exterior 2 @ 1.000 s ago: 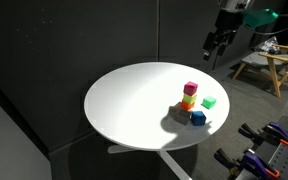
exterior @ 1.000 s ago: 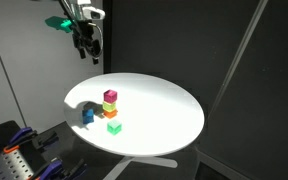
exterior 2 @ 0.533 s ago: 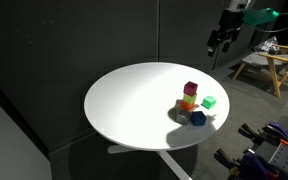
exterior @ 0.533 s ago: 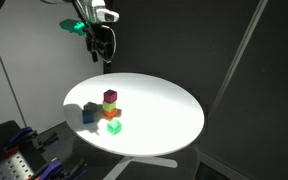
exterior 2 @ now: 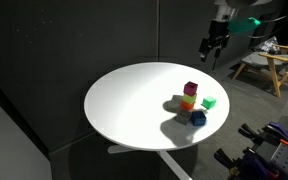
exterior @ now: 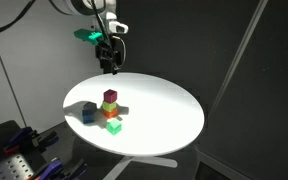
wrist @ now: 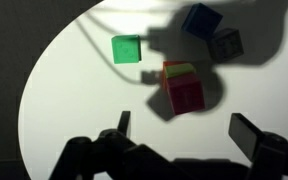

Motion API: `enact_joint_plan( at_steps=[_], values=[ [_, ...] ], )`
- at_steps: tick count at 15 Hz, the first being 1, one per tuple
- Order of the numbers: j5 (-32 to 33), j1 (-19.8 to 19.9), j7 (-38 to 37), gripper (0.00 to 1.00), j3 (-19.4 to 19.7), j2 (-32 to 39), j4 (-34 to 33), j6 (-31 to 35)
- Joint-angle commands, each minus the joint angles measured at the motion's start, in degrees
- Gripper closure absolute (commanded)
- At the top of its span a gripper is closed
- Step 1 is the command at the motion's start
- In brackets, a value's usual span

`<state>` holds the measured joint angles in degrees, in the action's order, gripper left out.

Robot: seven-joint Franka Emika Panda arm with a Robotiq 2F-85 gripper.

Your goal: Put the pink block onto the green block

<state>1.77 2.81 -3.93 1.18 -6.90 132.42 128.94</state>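
While your pincer (wrist: 184,130) hung open above the white surface (wrist: 74,95), the pink block (wrist: 185,95) topped a stack (exterior: 111,110), the green block (wrist: 127,49) apart at its ten o'clock in the wrist view.

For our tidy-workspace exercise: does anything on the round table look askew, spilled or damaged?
Nothing stands out. The pink block tops a neat stack, and the green block sits flat beside it, apart.

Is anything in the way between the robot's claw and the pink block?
Nothing visible. The gripper hangs open in the air, and the pink block is the top of its stack, uncovered. The green block beside the stack has a bare top too.
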Motion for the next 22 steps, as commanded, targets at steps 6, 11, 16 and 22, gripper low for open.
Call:
enact_joint_plan(
  at_steps=[6,11,16,22],
  values=[
    [0.37,-2.55,1.82,0.00,-1.26,10.06,-10.12,-1.72],
    [0.70,-4.04,1.55,0.00,-2.14,13.61,-12.15,-1.29],
    [1.45,-4.66,1.69,0.00,-2.26,16.56,-12.35,0.25],
    [3.52,-4.69,1.73,0.00,-1.91,19.27,-11.12,5.08]
  ],
)
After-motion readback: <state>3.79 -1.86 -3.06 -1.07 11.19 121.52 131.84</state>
